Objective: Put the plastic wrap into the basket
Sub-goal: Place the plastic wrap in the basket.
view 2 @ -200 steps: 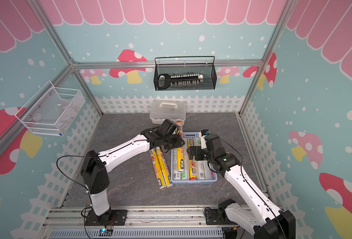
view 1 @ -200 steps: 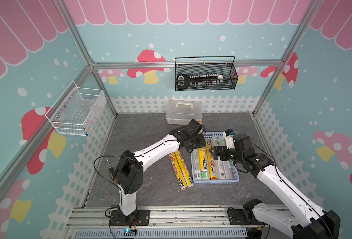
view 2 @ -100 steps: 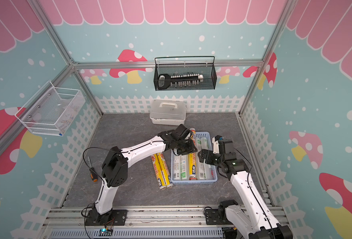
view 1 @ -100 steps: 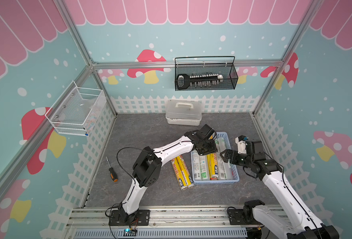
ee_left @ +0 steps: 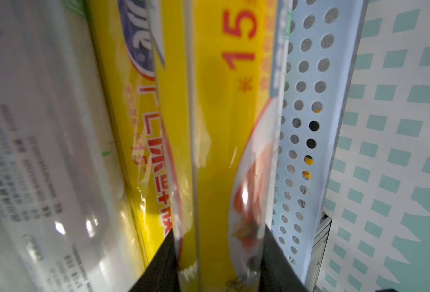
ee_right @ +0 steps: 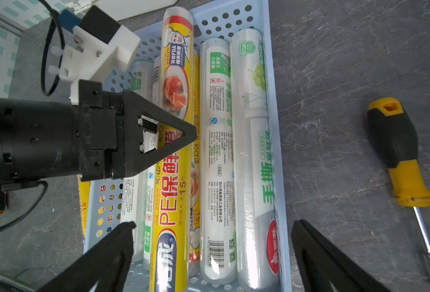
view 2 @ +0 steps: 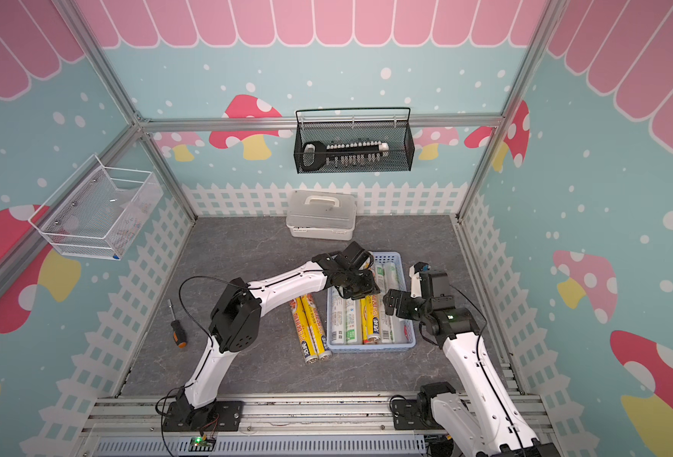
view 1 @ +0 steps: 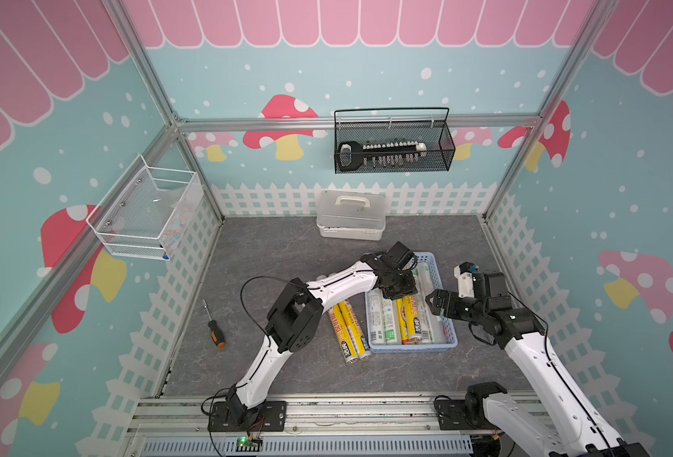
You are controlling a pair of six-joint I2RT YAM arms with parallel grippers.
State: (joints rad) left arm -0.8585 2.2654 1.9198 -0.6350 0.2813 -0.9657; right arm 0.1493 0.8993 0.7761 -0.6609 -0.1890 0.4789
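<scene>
The light-blue basket (view 1: 412,348) (view 2: 370,348) holds several plastic wrap rolls, white-green (view 1: 382,320) and yellow (view 1: 412,316). My left gripper (view 1: 396,291) (view 2: 356,291) (ee_left: 219,252) is shut on a yellow roll (ee_left: 219,151) (ee_right: 173,156) that lies on top of the others, alongside the perforated wall (ee_left: 307,101). Two more yellow rolls (view 1: 348,332) (view 2: 311,328) lie on the table just left of the basket. My right gripper (view 1: 431,300) (ee_right: 212,235) hovers open at the basket's right edge with nothing between its fingers.
A black-and-orange screwdriver (view 1: 214,330) (ee_right: 398,151) lies on the table at the left. A clear lidded box (view 1: 350,215) stands behind the basket. A black wire basket (view 1: 392,148) hangs on the back wall, a white one (view 1: 144,215) on the left wall.
My left gripper has carried the yellow roll rightward and down into the basket. The right gripper has drawn back from the basket's middle to its right edge.
</scene>
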